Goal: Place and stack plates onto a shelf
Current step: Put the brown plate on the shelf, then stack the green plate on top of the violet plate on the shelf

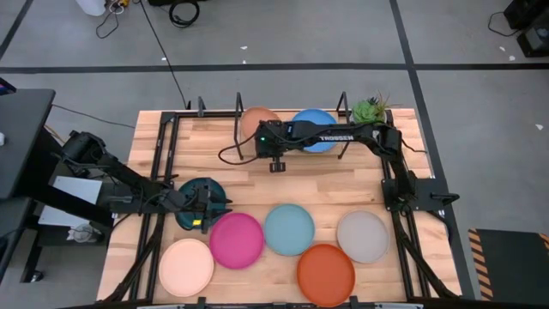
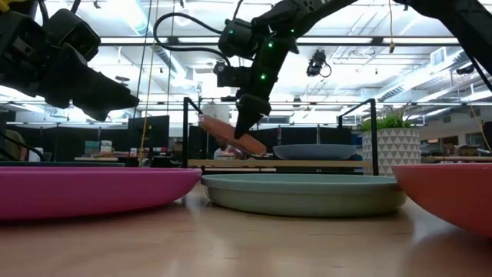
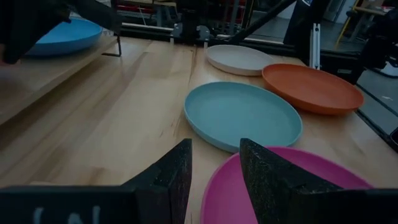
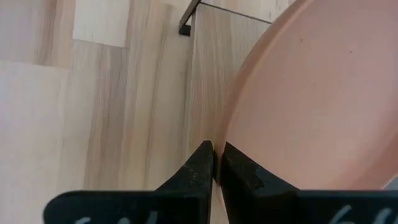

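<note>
The blue plate (image 1: 316, 129) lies on the shelf (image 1: 343, 110); the tan plate (image 2: 232, 137), tilted, is pinched by the right gripper (image 2: 243, 131), apparently over the shelf. "TROSSEN" is printed on that arm. The left gripper (image 1: 202, 211) is spread over the dark teal plate (image 1: 190, 216).

white lettering "TROSSEN" along the right arm (image 1: 339, 136)

Grey floor (image 1: 283, 34) with dark tape lines, black cables (image 1: 176, 13); bright ceiling strip lights (image 2: 165, 40); potted plant (image 2: 388, 142)
</note>
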Robot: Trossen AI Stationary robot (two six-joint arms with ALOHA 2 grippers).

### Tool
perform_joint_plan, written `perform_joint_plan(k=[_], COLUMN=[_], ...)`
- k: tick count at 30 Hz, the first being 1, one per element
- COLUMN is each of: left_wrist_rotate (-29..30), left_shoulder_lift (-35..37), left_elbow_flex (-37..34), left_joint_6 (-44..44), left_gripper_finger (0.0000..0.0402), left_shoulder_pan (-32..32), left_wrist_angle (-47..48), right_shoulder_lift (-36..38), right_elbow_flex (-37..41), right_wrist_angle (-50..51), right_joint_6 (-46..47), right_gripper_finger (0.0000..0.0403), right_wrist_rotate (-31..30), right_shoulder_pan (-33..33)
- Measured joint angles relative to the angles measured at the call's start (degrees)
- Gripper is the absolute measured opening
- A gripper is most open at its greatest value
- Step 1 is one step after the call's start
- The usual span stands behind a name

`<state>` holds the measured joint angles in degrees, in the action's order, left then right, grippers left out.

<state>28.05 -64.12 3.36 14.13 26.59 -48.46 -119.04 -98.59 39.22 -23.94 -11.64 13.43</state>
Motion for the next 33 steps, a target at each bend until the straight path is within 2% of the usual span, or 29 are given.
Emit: perform_joint_plan(k=[14,23,28,33], left_wrist_rotate=[0.00,0.00,-0.02,0.00], left_shoulder_lift=[0.00,0.00,0.00,0.00], left_elbow_flex=[0.00,0.00,0.00,0.00], left_joint_6=[0.17,0.15,0.11,-0.09], left_gripper_finger=[0.0142,0.0142,0.0142,0.0142], left_shoulder_pan=[0.00,0.00,0.00,0.00], left_wrist_angle=[-0.05,0.30,0.36,0.38], right_shoulder_lift=[0.11,0.39,0.72,0.74], right_elbow_flex=[0.00,-0.46,-4.35,-4.72], right_wrist_angle=[2.34,4.10,10.46,16.14], right_joint_6=[0.17,1.11,5.97,12.73], right_gripper_finger=[0.0064,0.0068,0.0068,0.0068], right_wrist_rotate=[-0.59,-0.48,2.69,9.25], right_shoulder_pan=[0.11,-1.33,-5.86,-10.44])
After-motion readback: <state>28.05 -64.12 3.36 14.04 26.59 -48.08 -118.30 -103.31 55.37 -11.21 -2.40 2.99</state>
